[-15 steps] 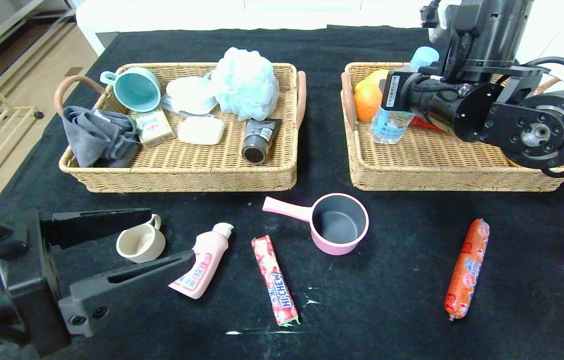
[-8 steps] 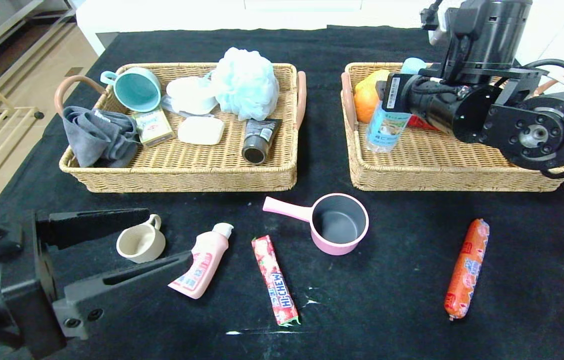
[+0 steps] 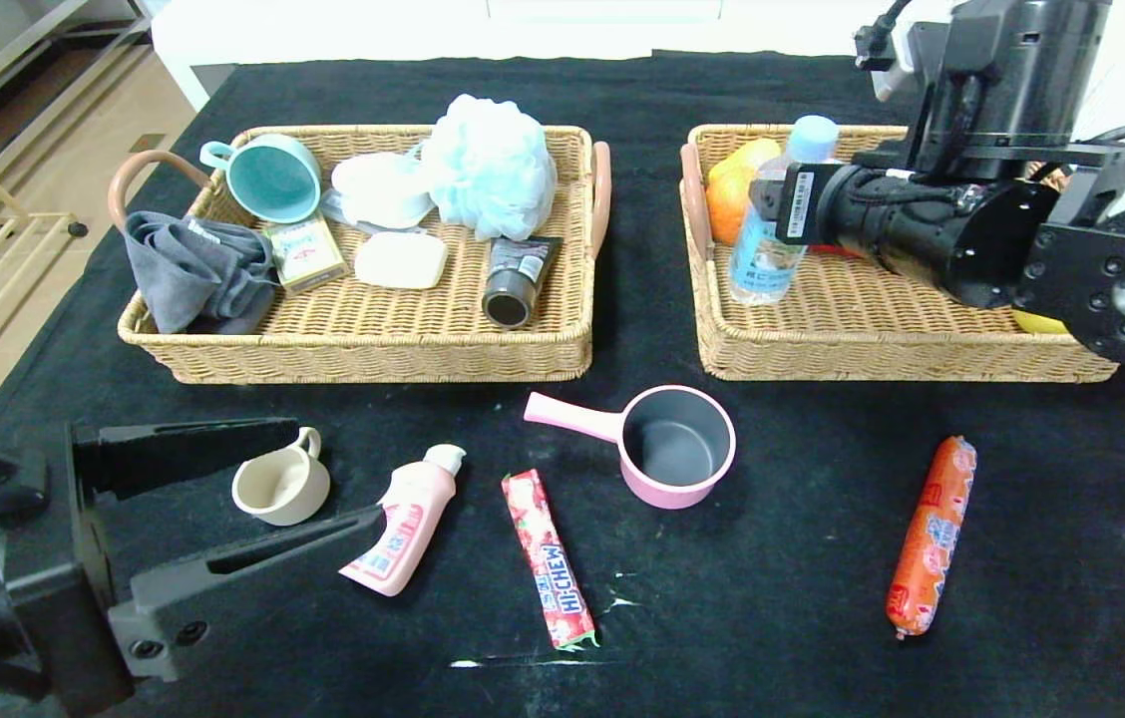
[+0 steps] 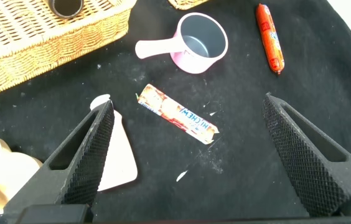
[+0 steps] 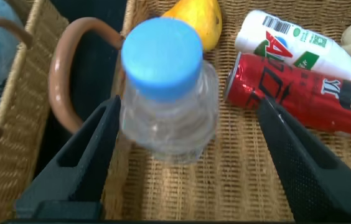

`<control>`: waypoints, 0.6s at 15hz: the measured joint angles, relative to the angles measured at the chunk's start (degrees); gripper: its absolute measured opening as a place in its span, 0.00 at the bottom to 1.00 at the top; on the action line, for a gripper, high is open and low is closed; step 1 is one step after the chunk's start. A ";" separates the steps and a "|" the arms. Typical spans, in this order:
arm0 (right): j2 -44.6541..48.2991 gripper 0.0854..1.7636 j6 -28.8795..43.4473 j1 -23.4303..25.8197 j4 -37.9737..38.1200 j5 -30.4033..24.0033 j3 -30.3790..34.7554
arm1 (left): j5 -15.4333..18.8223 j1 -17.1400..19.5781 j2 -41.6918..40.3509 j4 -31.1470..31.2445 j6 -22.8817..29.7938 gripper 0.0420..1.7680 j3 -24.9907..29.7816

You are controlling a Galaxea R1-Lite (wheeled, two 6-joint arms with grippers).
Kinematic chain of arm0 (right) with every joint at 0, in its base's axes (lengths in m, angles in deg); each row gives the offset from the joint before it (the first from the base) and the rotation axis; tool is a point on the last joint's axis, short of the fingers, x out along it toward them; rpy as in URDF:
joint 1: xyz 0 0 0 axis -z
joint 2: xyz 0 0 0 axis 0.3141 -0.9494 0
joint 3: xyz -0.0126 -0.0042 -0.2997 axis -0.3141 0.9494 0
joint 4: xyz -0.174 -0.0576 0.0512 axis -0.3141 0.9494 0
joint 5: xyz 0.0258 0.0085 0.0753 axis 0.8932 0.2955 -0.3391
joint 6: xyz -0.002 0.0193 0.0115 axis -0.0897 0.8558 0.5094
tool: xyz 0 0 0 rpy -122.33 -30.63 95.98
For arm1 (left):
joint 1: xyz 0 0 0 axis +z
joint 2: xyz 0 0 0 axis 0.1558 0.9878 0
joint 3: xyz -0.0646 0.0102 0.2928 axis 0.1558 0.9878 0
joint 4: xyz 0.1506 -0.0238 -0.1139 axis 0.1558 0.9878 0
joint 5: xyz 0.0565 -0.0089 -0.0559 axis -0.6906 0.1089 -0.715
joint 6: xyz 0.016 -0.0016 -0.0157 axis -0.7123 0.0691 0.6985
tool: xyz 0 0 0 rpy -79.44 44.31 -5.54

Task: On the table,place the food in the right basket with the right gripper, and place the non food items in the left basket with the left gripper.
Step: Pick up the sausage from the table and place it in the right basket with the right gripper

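Observation:
The clear bottle (image 3: 765, 254) with a pale blue cap (image 5: 162, 57) stands upright in the right basket (image 3: 872, 354), near its left end. My right gripper (image 5: 188, 106) is open around it, and one finger is close beside the bottle. My left gripper (image 3: 338, 471) is open and empty, well above the table (image 3: 772, 598) at the front left. The beige cup (image 3: 280, 486) and the pink squeeze bottle (image 3: 403, 529) lie by its fingers. The Hi-Chew stick (image 3: 548, 558), pink saucepan (image 3: 674, 444) and orange sausage (image 3: 932, 534) lie on the cloth in front of the baskets.
The left basket (image 3: 373, 349) holds a teal mug (image 3: 271, 178), grey cloth (image 3: 198, 271), blue bath puff (image 3: 489, 165), soap and a dark tube. The right basket also holds an orange (image 3: 730, 199), a red can (image 5: 300, 93) and a white bottle (image 5: 294, 40).
The bottle has come down from a tilt to stand upright in the right basket. The right arm has drawn back to the right. The left gripper has barely moved.

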 joint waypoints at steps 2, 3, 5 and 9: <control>3.24 0.92 0.04 -1.33 0.30 0.02 3.51 | -0.02 0.00 0.00 0.02 0.01 0.97 0.00; 4.92 0.92 0.09 -2.07 0.39 0.11 5.29 | 0.00 0.00 0.00 0.02 -0.02 0.97 -0.02; 7.94 0.93 0.17 -3.15 0.91 0.38 8.80 | -0.06 0.00 0.00 0.02 -0.07 0.97 -0.02; 14.03 0.95 3.54 -3.86 5.81 2.94 16.27 | -0.17 -0.02 0.00 0.06 -0.33 0.97 -0.05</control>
